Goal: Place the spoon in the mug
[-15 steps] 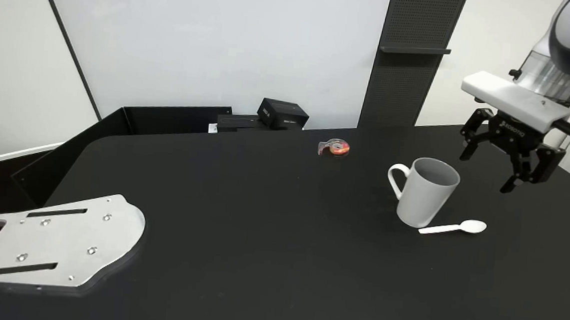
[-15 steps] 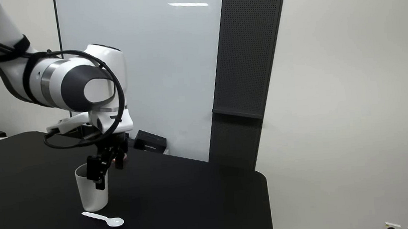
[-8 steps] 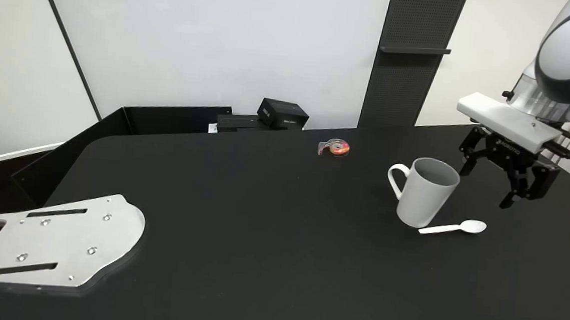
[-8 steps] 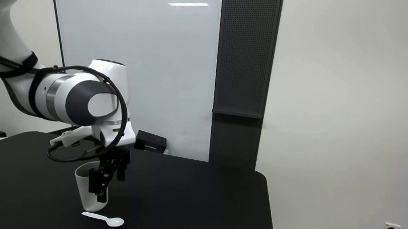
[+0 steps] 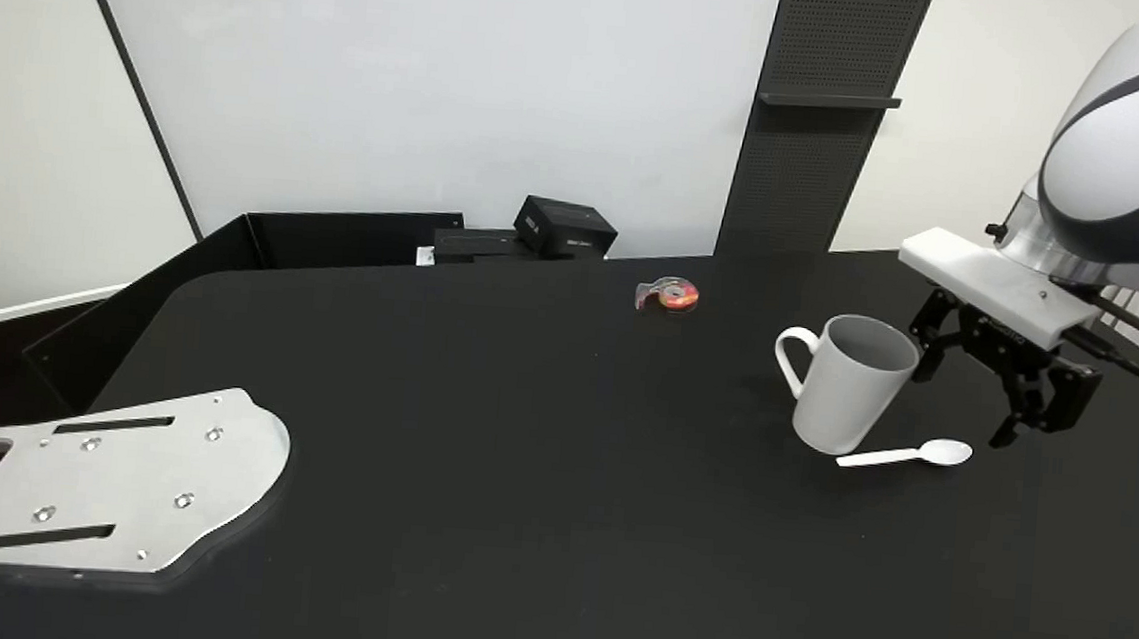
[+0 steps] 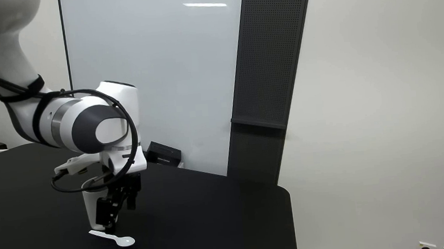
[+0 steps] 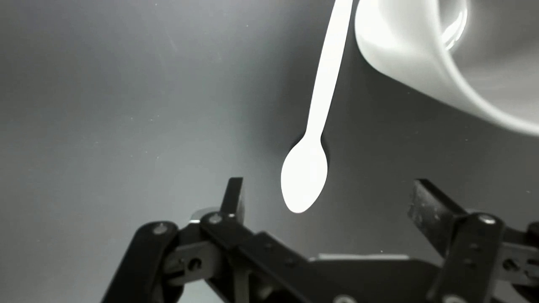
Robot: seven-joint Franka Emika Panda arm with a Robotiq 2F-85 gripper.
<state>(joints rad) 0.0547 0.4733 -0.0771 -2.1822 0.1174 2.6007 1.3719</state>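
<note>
The table is smooth and black, with rounded corners. A white mug stands upright on it; a white spoon lies flat, its handle end just beside the mug's base. Apart from them sit a tape dispenser and a silver-grey plate with 2 long slots.

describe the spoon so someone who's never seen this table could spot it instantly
On the black table, find the white mug. The spoon lies close to its base, wider end pointing away. Both are white, but the spoon is the slim piece lying flat, while the mug stands upright.
</note>
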